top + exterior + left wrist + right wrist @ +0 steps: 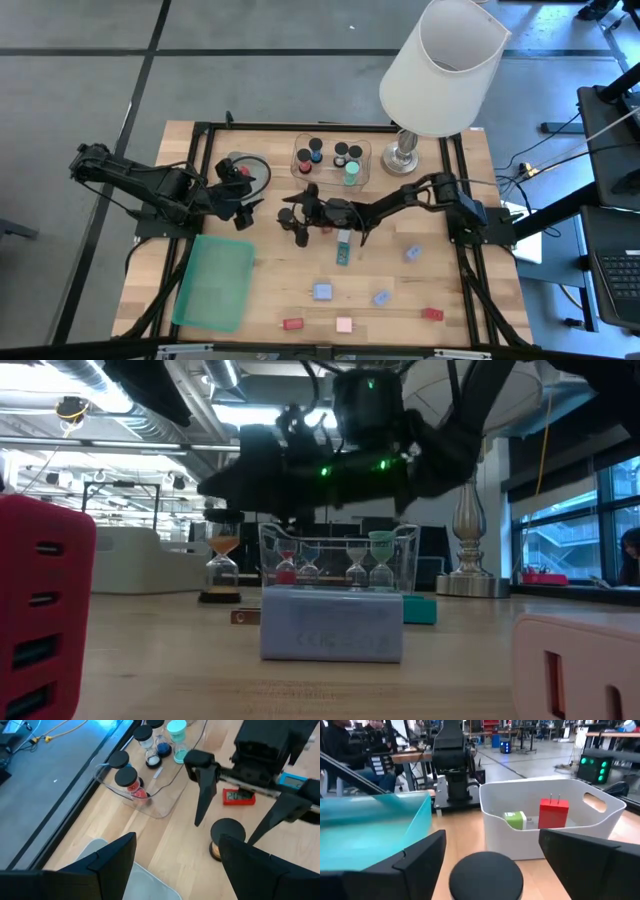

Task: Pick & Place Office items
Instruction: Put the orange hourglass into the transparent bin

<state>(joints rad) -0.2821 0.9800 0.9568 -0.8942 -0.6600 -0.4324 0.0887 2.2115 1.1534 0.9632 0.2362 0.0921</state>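
A small sand timer with black caps and orange sand point(226, 836) point(222, 566) stands upright on the wooden table, left of the clear tray point(332, 178). That tray holds several more timers point(340, 158). My right gripper point(225, 822) point(492, 845) reaches in level from the table's right. It is open, one finger on either side of the timer's black top point(486, 876), with a gap to each. My left gripper point(245, 210) point(175, 865) hangs open at the table's left and has nothing between its fingers.
A white bin point(520, 842) holds a red plug and a green block. The open green bin point(215, 282) lies near left. A white-shaded lamp point(440, 70) stands far right. Red point(432, 313), pink point(344, 324) and blue point(322, 291) blocks lie along the near edge, and a teal piece point(345, 245) at mid-table.
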